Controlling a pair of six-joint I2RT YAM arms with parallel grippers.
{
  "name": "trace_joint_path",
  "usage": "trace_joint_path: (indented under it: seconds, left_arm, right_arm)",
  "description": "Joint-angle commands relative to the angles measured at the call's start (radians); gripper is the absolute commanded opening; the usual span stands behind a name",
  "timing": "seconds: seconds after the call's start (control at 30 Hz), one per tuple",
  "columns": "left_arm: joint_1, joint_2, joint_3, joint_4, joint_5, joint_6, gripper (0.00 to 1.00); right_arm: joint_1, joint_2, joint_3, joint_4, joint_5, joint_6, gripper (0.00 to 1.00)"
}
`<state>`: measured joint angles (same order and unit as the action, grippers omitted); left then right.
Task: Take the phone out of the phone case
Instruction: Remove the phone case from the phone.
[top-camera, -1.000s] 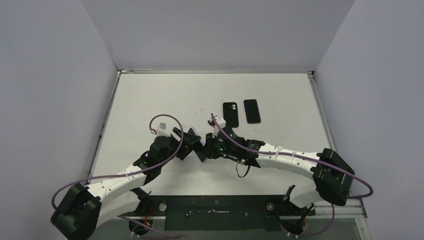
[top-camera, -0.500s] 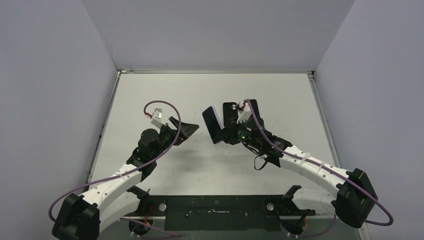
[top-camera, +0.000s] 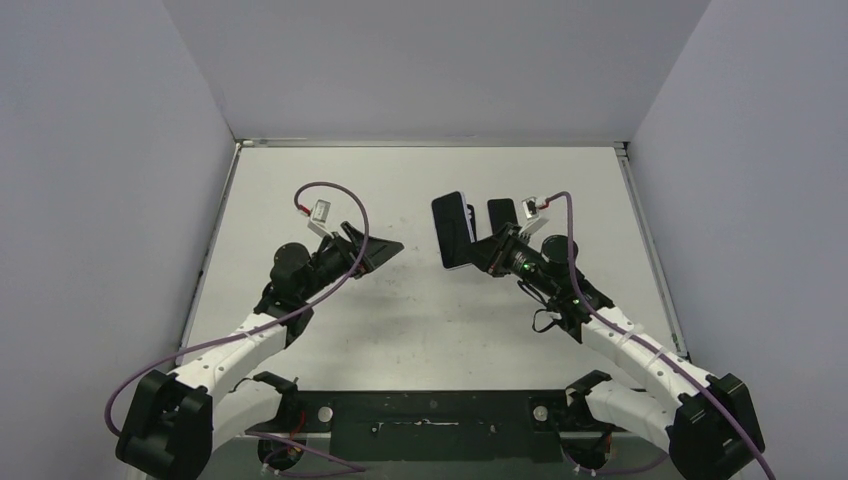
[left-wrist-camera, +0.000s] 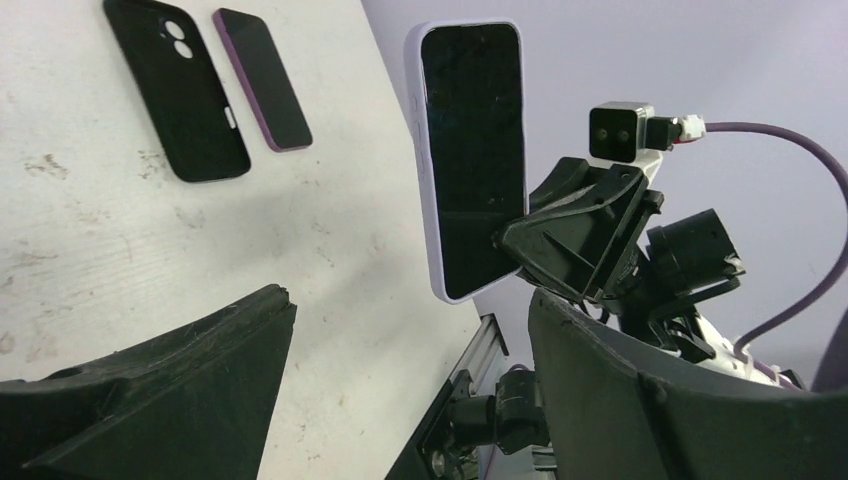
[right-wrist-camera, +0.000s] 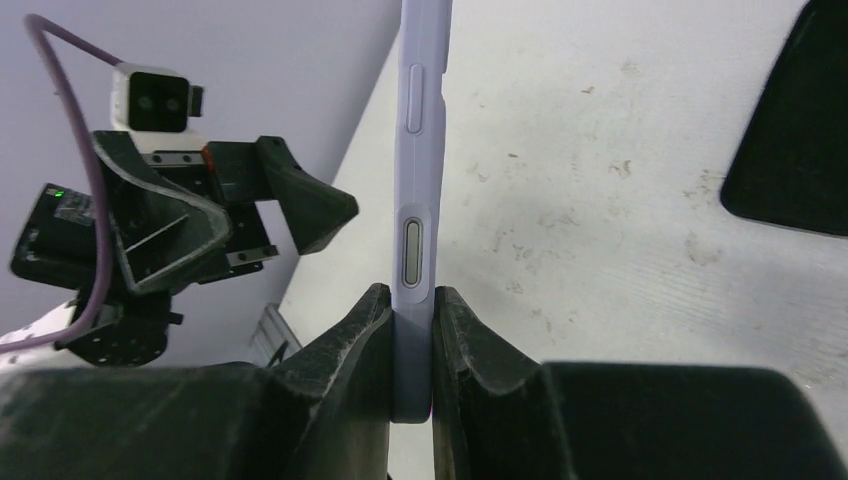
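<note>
My right gripper (top-camera: 478, 254) is shut on the lower end of a phone in a lavender case (top-camera: 453, 230) and holds it upright above the table. In the right wrist view its edge (right-wrist-camera: 420, 200) stands between my fingers (right-wrist-camera: 350, 350). In the left wrist view the dark screen (left-wrist-camera: 470, 160) faces my left gripper (left-wrist-camera: 410, 340). My left gripper (top-camera: 375, 245) is open and empty, a short way left of the phone.
An empty black case (left-wrist-camera: 180, 90) and a purple phone (left-wrist-camera: 262, 78) lie side by side on the white table (top-camera: 400, 320), behind the held phone. In the top view the purple phone (top-camera: 502, 210) partly shows. Grey walls enclose the table.
The grippers were together at the table's centre. The right arm has carried the cased phone up, back and right. The left gripper has risen, open.
</note>
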<state>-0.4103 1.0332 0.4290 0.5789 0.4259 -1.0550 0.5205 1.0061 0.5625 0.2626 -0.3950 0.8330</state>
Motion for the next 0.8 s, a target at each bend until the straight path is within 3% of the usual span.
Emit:
trace_joint_path:
  seconds: [0.0, 0.53, 0.77]
  left_arm:
    - [0.008, 0.022, 0.073, 0.113, 0.071, -0.015, 0.84]
    - [-0.024, 0.093, 0.158, 0.281, 0.118, -0.073, 0.83]
    - [-0.024, 0.136, 0.205, 0.291, 0.146, -0.092, 0.74]
  right_arm:
    - [-0.016, -0.029, -0.005, 0.346, -0.134, 0.133, 0.0]
    - [-0.013, 0.09, -0.006, 0.619, -0.291, 0.295, 0.0]
    - [0.005, 0.122, 0.013, 0.65, -0.357, 0.302, 0.0]
